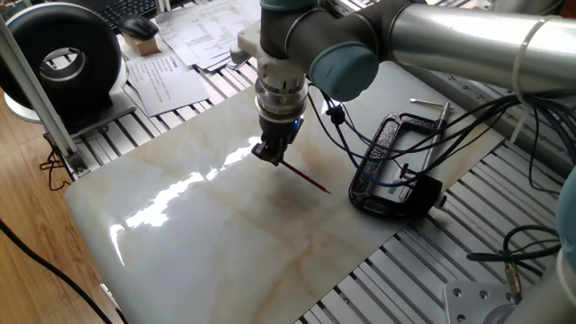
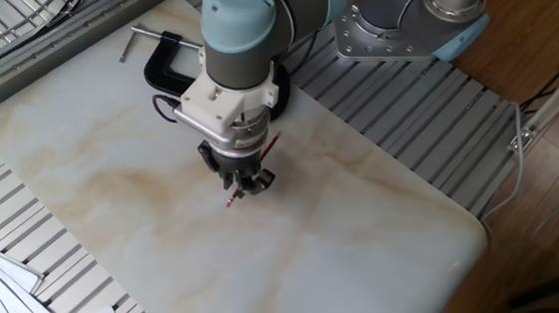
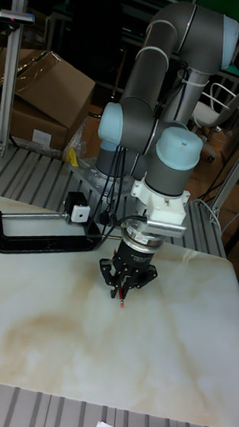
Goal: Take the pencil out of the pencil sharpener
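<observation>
We see a big white marble table point(image 1: 180, 234) with the robot arm point(image 3: 173, 65) reaching down over it. A large black clamp point(image 1: 396, 171) lies on the table, and we use it as our landmark. The gripper point(image 1: 270, 151) hangs just above the table, a little way from the clamp. Its fingers look closed on one end of the pencil point(image 1: 306, 176), and the rest of the pencil slants down toward the clamp. We see no pencil sharpener between the fingers. The fingers could slip, and the pencil would drop and roll toward the clamp.
</observation>
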Robot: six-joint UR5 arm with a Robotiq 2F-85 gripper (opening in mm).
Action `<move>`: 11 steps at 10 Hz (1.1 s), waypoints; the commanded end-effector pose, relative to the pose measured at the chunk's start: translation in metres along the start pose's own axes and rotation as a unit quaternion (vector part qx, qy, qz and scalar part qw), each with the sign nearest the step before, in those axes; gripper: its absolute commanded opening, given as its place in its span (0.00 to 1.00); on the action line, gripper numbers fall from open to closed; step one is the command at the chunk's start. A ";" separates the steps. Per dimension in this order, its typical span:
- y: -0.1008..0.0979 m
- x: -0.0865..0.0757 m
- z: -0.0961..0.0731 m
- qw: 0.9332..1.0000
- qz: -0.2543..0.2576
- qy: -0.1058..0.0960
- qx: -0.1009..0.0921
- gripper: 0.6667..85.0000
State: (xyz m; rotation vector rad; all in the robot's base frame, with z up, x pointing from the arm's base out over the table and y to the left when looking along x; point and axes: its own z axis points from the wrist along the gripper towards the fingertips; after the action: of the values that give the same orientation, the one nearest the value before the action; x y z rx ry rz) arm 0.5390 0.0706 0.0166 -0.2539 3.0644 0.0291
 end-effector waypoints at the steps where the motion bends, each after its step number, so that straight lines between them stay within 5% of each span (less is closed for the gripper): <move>1: 0.002 0.000 -0.001 1.000 -0.003 0.001 -0.006 0.47; 6: 0.001 0.004 -0.021 1.000 -0.014 0.003 -0.013 0.49; 7: 0.002 0.011 -0.038 1.000 -0.018 0.007 -0.015 0.44; 8: 0.000 0.018 -0.050 1.000 -0.016 0.013 -0.012 0.16; 9: -0.003 0.016 -0.050 1.000 -0.025 0.008 -0.007 0.01; 11: -0.003 0.012 -0.050 0.999 -0.042 0.001 -0.005 0.01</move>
State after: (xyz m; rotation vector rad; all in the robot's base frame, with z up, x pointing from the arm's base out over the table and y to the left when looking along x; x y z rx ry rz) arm 0.5255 0.0644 0.0549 -0.3433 3.0659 0.0313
